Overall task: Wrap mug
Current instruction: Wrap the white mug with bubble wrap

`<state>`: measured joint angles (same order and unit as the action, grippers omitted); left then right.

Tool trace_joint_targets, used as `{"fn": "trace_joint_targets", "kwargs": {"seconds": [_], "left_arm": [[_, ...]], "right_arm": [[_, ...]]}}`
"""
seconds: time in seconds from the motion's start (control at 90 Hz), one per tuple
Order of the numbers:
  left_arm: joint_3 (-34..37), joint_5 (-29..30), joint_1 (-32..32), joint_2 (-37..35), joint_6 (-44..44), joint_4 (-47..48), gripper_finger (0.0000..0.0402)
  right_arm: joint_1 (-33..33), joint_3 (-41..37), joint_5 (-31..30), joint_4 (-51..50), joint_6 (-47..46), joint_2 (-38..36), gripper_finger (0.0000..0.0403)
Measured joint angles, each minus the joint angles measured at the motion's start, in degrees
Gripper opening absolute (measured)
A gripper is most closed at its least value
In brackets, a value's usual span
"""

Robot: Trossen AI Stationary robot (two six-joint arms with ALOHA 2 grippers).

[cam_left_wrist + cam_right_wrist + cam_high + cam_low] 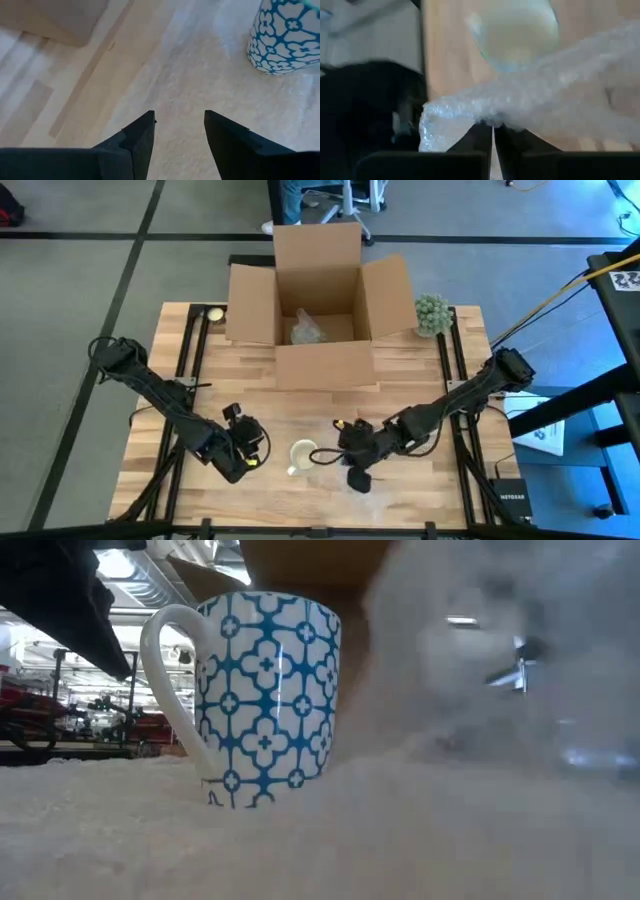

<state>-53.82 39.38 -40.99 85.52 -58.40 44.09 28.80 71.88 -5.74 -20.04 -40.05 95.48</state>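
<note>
A white mug (pixel 265 690) with a blue flower pattern stands upright on a sheet of clear bubble wrap (pixel 320 830) near the table's front edge, its handle (pixel 175 670) toward the left in the low view. My left gripper (pixel 180 117) hovers open just left of the mug (pixel 303 452), over the wrap, touching nothing. My right gripper (pixel 492 129) is just right of the mug, shut on the bubble wrap, whose right part (pixel 480 660) rises beside the mug. My right gripper pinches an edge of the bubble wrap (pixel 485 119) between its two fingers, coming from the table's right side toward the mug. The held part is raised off the table and bunched, while the rest of the sheet lies under the mug.
An open cardboard box (pixel 318 300) with some clear wrapping inside stands at the table's far middle. A green ball-shaped plant (pixel 432 313) sits to its right and a small pale object (pixel 214 313) to its left. Bare wood (pixel 420 380) lies between box and mug.
</note>
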Motion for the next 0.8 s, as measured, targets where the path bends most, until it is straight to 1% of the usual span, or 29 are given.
{"fn": "trace_joint_targets", "kwargs": {"seconds": [0.056,0.144,0.211,0.289,0.456,0.644,0.722,0.8], "left_arm": [[0.00,-0.01,0.00,0.00,-0.05,0.03,0.0156],[0.00,0.00,0.00,0.00,-0.12,0.00,0.0156],[0.00,0.01,0.00,0.00,-0.12,-0.06,0.0156],[0.00,0.47,0.00,0.00,-0.14,-0.20,0.0157],[-0.13,0.60,0.00,0.00,1.03,-1.56,0.0156],[-4.11,1.20,0.00,0.00,3.93,-1.85,0.0156],[-5.73,2.92,0.00,0.00,6.57,-4.99,0.0156],[-6.29,4.06,0.07,0.00,11.22,-10.80,0.0156]], "right_arm": [[-0.36,-0.19,-0.37,6.24,3.50,0.64,0.0000],[-0.66,-0.30,-0.20,12.97,7.55,3.02,0.0000],[-1.18,-0.38,-0.35,17.22,9.92,5.46,0.0000],[-2.19,-0.40,-2.28,20.84,11.87,8.40,0.0000],[-4.18,-0.43,-7.68,21.82,12.50,12.67,0.0000],[-5.80,-0.42,-7.49,22.28,13.80,13.18,0.0000],[-6.05,-0.42,-7.63,22.68,15.01,13.18,0.0000],[-6.05,-0.42,-8.09,23.24,15.83,13.18,0.0000]]}}
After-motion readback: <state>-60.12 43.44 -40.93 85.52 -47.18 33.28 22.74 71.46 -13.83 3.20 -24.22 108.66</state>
